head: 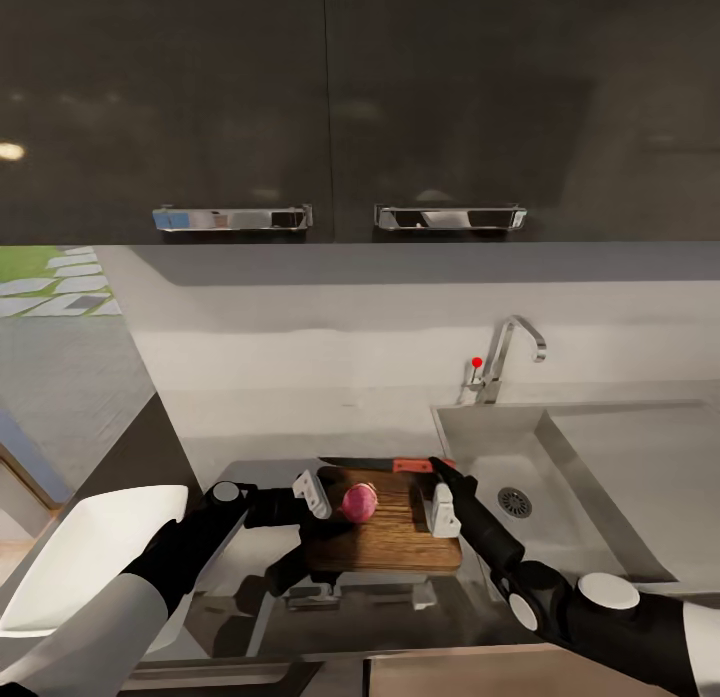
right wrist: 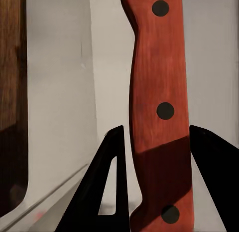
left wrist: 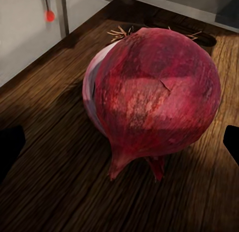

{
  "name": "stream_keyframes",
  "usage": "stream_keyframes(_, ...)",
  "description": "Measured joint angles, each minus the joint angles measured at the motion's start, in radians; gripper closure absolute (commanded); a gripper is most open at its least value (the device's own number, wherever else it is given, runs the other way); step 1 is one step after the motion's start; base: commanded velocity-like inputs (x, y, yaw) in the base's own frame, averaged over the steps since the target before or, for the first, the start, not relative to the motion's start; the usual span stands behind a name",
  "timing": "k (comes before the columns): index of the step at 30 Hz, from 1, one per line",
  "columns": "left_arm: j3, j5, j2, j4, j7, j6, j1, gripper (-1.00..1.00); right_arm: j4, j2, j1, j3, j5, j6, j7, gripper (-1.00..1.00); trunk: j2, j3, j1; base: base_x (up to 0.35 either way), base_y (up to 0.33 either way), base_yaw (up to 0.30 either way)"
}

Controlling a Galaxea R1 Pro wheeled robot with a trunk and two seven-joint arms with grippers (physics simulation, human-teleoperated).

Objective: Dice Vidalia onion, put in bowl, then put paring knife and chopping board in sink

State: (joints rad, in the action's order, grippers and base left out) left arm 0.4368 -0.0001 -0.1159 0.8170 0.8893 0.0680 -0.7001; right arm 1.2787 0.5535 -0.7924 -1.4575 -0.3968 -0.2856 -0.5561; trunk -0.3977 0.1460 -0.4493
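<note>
One onion [head: 359, 501], one knife [head: 385, 465], one board [head: 395, 537]

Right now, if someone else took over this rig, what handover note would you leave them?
Left gripper: open, beside the onion, not holding it.
Right gripper: fingers open either side of the paring knife handle, not closed yet.
Onion sits halved on the chopping board; knife lies on the countertop along the board's far edge; sink to the right; bowl to the left.
Done: onion out of the sink.
Left: grasp knife, dice, fill bowl, put knife and board into sink.
</note>
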Motion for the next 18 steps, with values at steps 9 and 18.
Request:
stream_keyframes(9,0.001,0.0,0.001,0.0,0.001,0.0,0.0,-1.0,0.0,0.001,0.0,-0.004,0.0,0.0,-0.006,1.0,0.0,0.0,0.0,0.0,0.0,0.0)
stream_keyframes(18,0.002,0.0,0.007,-0.001,0.001,0.0,0.0,-1.0,0.0,0.004,0.0,-0.005,0.0,0.002,-0.006,1.0,0.0,0.0,0.0,0.0,0.0,0.0)
